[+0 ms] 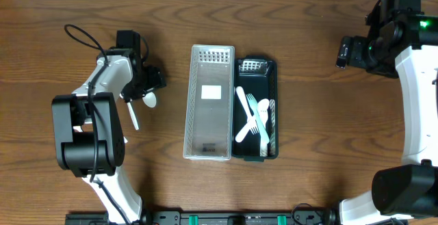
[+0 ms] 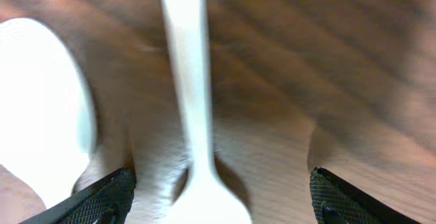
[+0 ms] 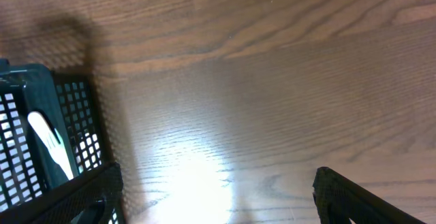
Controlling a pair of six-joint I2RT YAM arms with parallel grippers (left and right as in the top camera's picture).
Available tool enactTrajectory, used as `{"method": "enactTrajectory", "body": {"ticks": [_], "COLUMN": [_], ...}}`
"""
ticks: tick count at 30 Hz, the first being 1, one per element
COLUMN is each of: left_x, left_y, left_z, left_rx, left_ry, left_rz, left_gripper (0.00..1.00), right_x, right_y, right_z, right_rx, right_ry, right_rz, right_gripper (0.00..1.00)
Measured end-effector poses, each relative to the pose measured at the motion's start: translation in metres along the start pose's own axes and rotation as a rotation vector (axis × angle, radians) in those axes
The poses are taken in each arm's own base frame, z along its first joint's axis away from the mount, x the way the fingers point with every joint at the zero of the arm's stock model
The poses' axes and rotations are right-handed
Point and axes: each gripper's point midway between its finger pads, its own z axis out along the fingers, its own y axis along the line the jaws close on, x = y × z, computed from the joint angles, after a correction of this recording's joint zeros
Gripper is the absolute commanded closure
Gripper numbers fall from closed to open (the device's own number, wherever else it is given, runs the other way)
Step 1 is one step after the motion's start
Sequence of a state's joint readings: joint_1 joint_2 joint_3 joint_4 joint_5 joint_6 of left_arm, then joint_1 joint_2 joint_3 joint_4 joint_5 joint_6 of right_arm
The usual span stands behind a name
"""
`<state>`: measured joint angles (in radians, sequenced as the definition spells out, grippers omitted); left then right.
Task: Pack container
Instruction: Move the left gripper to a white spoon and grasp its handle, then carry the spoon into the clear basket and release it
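Observation:
A white plastic utensil lies on the wooden table at the left, its handle running between my left gripper's open jaws in the left wrist view. A white spoon bowl lies beside it and shows in the left wrist view. The dark green basket holds several white utensils. The clear basket beside it holds a white label only. My right gripper is open and empty over bare table at the far right; the left wrist's fingertips straddle the handle.
The two baskets stand side by side at the table's middle. In the right wrist view the green basket's corner with one white utensil is at the left. Both arm bases sit at the front edge.

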<state>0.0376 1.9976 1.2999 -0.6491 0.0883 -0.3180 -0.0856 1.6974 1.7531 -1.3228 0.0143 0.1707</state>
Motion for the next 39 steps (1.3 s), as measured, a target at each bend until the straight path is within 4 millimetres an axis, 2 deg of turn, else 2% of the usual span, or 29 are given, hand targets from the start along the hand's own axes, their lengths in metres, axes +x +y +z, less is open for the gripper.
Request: {"method": "enactTrajectory", "body": {"ticks": [6,11,13,15,19,21,24,29,34,39], "left_x": [-0.001,-0.01,-0.014,-0.017,-0.02,-0.02,-0.019,-0.019,-0.018,-0.017], "left_y": [0.009,0.009,0.008,0.008,0.007,0.007,0.007,0.007,0.008,0.008], "left_z": [0.002,0.002,0.002,0.003,0.003,0.003,0.003,0.003,0.003,0.003], "left_rx": [-0.052,-0.056,-0.054,-0.052,-0.049,-0.048,-0.049,-0.05,-0.05,-0.051], "left_ry": [-0.01,-0.048,-0.061,-0.074,-0.085,-0.085,-0.084,-0.081,-0.078,-0.076], "left_rz": [-0.001,-0.005,-0.006,-0.013,-0.021,-0.02,-0.024,-0.024,-0.023,-0.023], "left_gripper": [0.15,0.24,0.34,0.39,0.59,0.6,0.69,0.77,0.93,0.94], "right_x": [0.003,0.005,0.005,0.005,0.007,0.007,0.008,0.008,0.008,0.008], "right_y": [0.0,-0.001,-0.001,-0.001,-0.001,-0.001,-0.001,-0.001,-0.001,-0.001], "right_z": [0.0,0.0,0.0,0.0,0.0,0.0,0.0,0.0,0.0,0.0], "right_rx": [0.002,0.003,0.003,0.004,0.005,0.005,0.005,0.006,0.006,0.006], "right_ry": [0.013,0.018,0.02,0.022,0.027,0.027,0.031,0.031,0.031,0.031], "right_rz": [0.0,0.0,0.0,0.0,0.0,0.0,0.0,0.0,0.0,0.0], "right_gripper": [0.1,0.1,0.1,0.1,0.1,0.1,0.09,0.1,0.1,0.1]}}
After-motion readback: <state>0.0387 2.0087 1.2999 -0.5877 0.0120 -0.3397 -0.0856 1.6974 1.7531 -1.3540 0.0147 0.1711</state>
